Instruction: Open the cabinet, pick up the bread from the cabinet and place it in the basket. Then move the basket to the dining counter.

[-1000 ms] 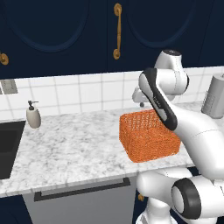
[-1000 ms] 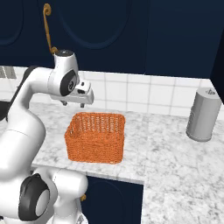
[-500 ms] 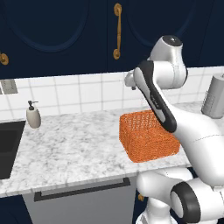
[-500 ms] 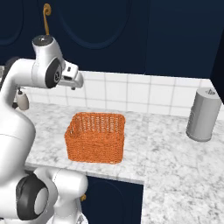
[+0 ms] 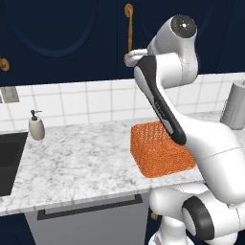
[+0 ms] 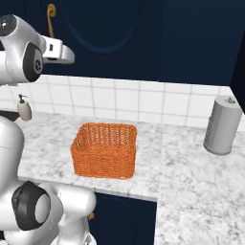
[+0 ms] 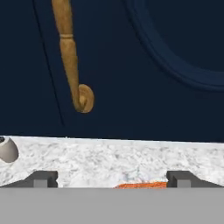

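Note:
The navy cabinet [image 5: 72, 38] has its arched doors shut, so the bread is hidden. Its brass handle [image 5: 128, 26] runs up the right-hand door. My gripper [image 5: 129, 58] is raised just below and in front of that handle's lower end, above the tiled wall. In the hand view the handle [image 7: 70, 57] rises at the upper left, and my gripper [image 7: 113, 179] is open with nothing between its fingertips [image 7: 41, 178]. The orange mesh basket [image 5: 160, 150] stands empty on the marble worktop below the hand; its rim [image 7: 142, 185] also peeks in. The dining counter is out of view.
A soap bottle [image 5: 36, 127] stands by the black sink [image 5: 7, 162] at the left. A grey canister [image 6: 222, 125] stands on the worktop [image 6: 182, 172] at the right. A second brass handle [image 5: 4, 63] shows at the far left.
The arm has lifted the hand from in front of the tiles up to the cabinet door, close under the brass handle. The basket has stayed put.

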